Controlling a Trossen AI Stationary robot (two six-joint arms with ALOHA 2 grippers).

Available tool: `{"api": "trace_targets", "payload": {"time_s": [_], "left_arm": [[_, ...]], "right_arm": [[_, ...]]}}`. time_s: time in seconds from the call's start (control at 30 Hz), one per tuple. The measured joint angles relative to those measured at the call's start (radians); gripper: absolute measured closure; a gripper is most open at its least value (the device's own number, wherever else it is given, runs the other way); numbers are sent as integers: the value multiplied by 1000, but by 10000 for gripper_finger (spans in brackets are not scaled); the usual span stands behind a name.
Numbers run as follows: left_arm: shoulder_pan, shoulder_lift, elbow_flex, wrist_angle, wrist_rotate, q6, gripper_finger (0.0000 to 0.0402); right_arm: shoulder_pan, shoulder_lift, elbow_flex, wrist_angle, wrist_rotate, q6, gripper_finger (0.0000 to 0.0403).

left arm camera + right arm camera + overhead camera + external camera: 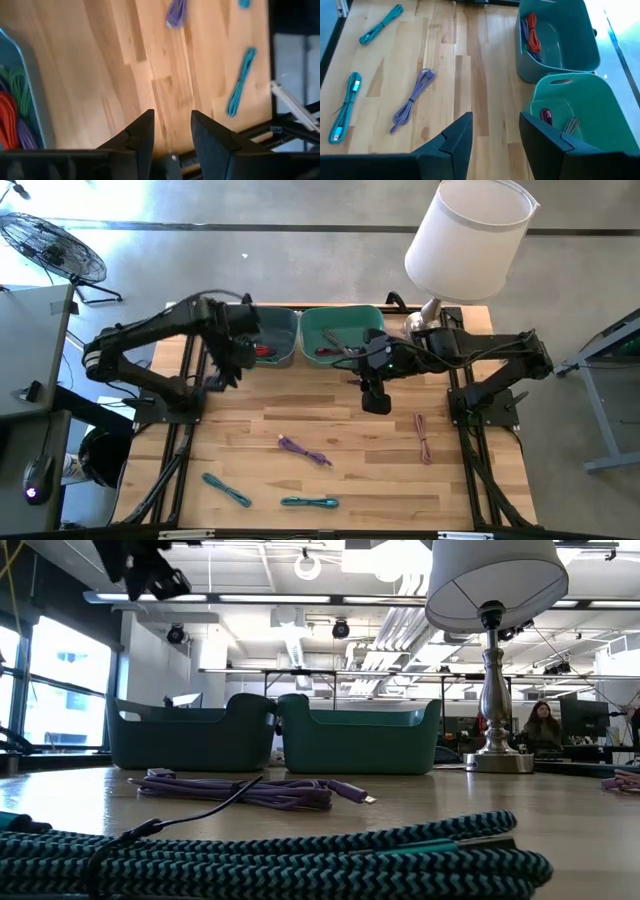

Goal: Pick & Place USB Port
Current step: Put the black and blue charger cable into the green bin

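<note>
USB cables are lying loose on the table (400,480): a purple cable (303,449) near the middle, two teal cables (226,489) toward the front edge, and a pink cable (423,437) to the right. More cables are sitting in the two teal bins (345,332) at the back. The left gripper (232,363) is reaching out beside the left bin, fingers apart and empty. The right gripper (375,398) is hanging just in front of the right bin, fingers apart, holding nothing.

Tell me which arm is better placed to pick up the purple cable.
Probably the right. The right gripper hangs open over the table, nearer the purple cable. The left gripper, also open, is beside the left bin.
</note>
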Motion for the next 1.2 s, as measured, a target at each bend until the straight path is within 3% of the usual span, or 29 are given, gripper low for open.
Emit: {"api": "trace_targets", "payload": {"time_s": [0.17,0.37,0.67,0.93,1.2], "left_arm": [[-240,-4,-16,12,-78,-238,275],[-457,-4,-199,112,-59,-438,275],[-699,-3,-493,522,54,-757,275],[-836,-3,-507,721,50,-945,265],[-1012,-3,-507,824,-60,-1123,185]], "right_arm": [[29,0,0,14,0,-1,249],[69,1,0,35,0,-2,249],[114,2,0,58,1,16,249],[159,3,0,137,2,66,249],[265,43,0,234,11,153,249]]}}
